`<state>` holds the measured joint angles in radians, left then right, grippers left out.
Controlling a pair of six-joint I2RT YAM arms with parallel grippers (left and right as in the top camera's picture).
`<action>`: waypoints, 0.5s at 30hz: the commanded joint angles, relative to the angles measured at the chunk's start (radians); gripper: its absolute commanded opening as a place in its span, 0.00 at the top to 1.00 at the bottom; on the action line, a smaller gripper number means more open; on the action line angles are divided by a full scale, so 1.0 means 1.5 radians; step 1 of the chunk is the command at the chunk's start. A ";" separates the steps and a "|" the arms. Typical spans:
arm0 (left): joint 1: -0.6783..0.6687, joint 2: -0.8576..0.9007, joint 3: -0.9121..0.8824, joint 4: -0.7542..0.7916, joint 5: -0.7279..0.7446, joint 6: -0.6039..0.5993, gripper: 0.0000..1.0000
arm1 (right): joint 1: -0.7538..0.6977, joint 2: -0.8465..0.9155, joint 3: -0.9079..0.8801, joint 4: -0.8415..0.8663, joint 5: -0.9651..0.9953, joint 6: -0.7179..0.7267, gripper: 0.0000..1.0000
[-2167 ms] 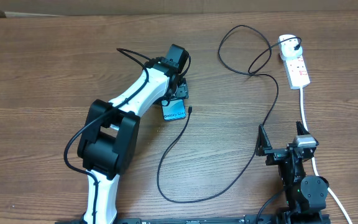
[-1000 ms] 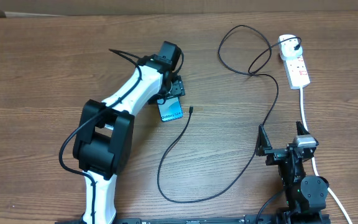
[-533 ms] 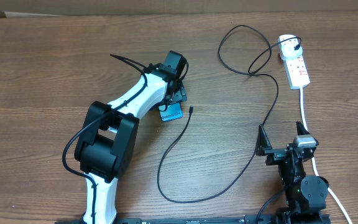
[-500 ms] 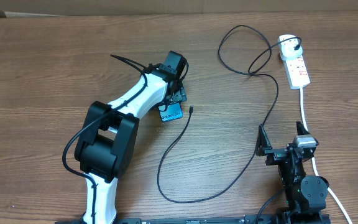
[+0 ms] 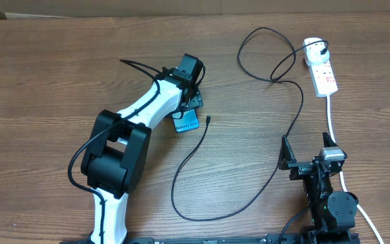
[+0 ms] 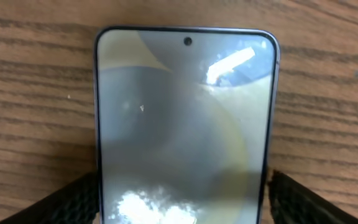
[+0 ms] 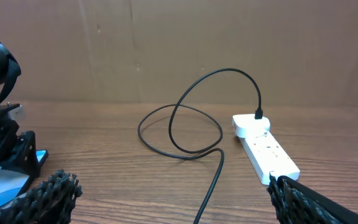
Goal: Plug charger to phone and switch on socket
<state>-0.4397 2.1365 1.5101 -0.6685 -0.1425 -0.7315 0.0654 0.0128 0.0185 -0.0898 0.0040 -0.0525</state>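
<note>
Plainly, the phone lies flat on the desk left of centre, its upper half hidden from above by the left gripper. Its blue screen carries a line of white writing near the lower end, reading Galaxy S24. The left wrist view shows what the overhead cannot: the glass mirrors grey shapes, a punch-hole lens sits at the top, and the jaws stand at both long edges; whether they press the phone cannot be told. The charger has its connector tip just beside the phone's lower right corner, apart from it. The cable loops across the desk to the socket, far right, where its plug stands in the rounded end. Red marks show on the socket, unreadable. A thick white cord runs from it past the right gripper, whose jaws are released wide, holding nothing
</note>
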 commanded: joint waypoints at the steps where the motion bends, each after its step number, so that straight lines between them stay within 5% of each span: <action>1: 0.007 0.016 -0.007 0.003 0.008 -0.007 0.21 | -0.002 -0.007 -0.007 0.004 -0.002 -0.001 0.00; 15: 0.003 0.027 -0.007 -0.002 -0.018 0.007 0.23 | -0.002 -0.007 -0.007 0.004 -0.002 -0.001 0.00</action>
<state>-0.4362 2.1391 1.5101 -0.6655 -0.1474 -0.7307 0.0654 0.0128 0.0185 -0.0898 0.0040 -0.0521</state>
